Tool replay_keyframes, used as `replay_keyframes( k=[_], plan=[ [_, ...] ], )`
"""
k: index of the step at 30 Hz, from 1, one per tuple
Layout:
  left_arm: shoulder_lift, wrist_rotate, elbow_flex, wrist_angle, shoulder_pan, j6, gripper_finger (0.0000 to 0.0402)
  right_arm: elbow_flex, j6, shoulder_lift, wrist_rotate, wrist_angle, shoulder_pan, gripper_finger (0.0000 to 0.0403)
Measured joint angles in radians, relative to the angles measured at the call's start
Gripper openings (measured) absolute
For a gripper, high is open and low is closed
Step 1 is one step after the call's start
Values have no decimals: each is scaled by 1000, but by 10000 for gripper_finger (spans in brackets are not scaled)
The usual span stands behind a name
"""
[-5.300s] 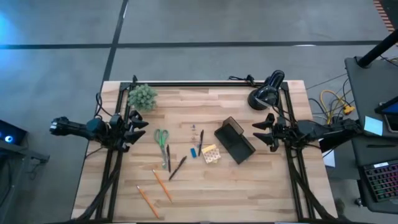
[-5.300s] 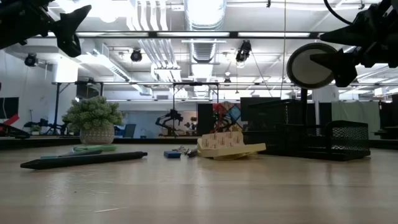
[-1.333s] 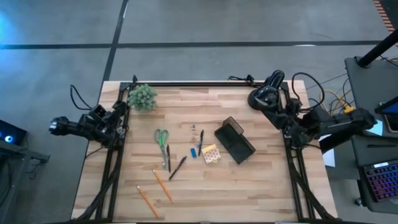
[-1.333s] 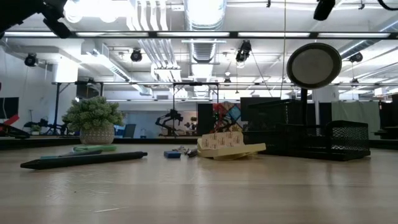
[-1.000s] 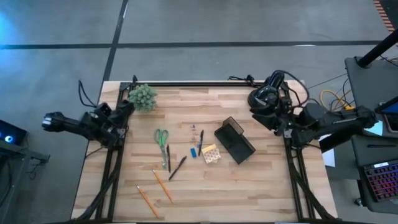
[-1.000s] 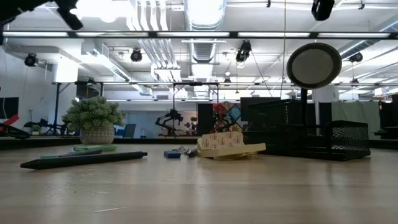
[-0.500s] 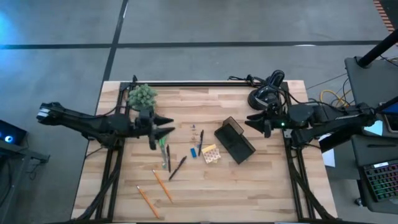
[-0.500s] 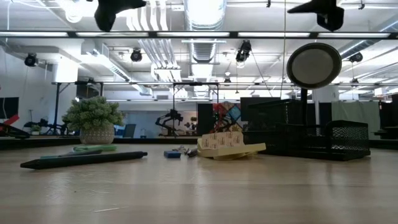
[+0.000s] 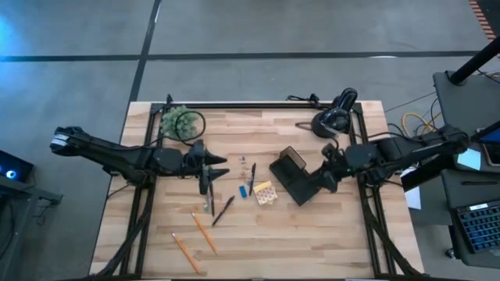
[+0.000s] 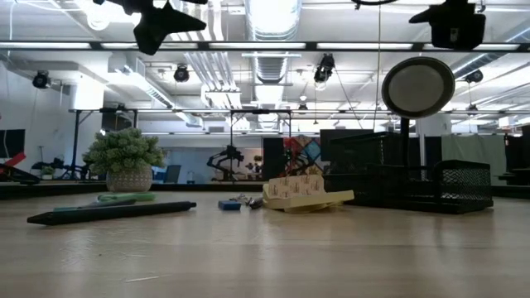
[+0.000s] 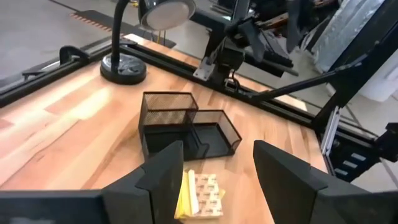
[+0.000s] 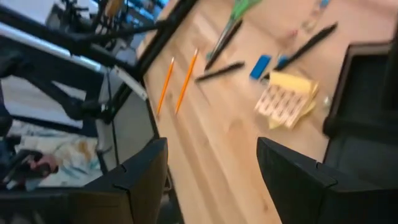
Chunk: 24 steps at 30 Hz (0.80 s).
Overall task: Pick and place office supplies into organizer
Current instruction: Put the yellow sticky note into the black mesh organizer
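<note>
My left gripper (image 9: 212, 170) open above scissors (image 9: 205, 176); drop straight, square jaws across handles. Right gripper (image 9: 322, 173) open over organizer (image 9: 295, 178), waiting.

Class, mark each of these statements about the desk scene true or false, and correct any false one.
1. The left gripper hangs open above the scissors. True.
2. The yellow sticky-note pad is inside the organizer. False: it lies on the table beside it.
3. Two orange pencils lie at the table's near left. True.
4. The right gripper holds a pen. False: it is open and holds nothing.
5. The desk lamp stands between the scissors and the pad. False: it stands at the far right corner.
</note>
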Motion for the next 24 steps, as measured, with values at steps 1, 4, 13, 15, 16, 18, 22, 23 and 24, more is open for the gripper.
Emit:
replay_keyframes(
  k=[1,4,13,15,16,18,22,23,24],
  plan=[
    [1,1,0,6,0,0,183,0,5,6,-1,-2,15,237],
    [2,6,0,5,0,0,183,0,18,28,1,14,64,237],
    [0,6,0,7,0,0,183,58,-69,56,222,224,215,218],
    [-1,6,0,8,0,0,183,106,-128,64,290,237,238,215],
    [0,6,1,8,0,0,183,131,-160,70,313,233,248,215],
    [1,6,7,9,0,1,183,194,-231,92,333,234,256,214],
    [1,8,16,11,0,2,183,339,-408,164,359,238,255,214],
    [1,8,16,10,0,2,183,380,-466,187,376,237,254,214],
    [1,8,16,10,0,1,183,421,-523,209,395,232,254,214]
  ],
)
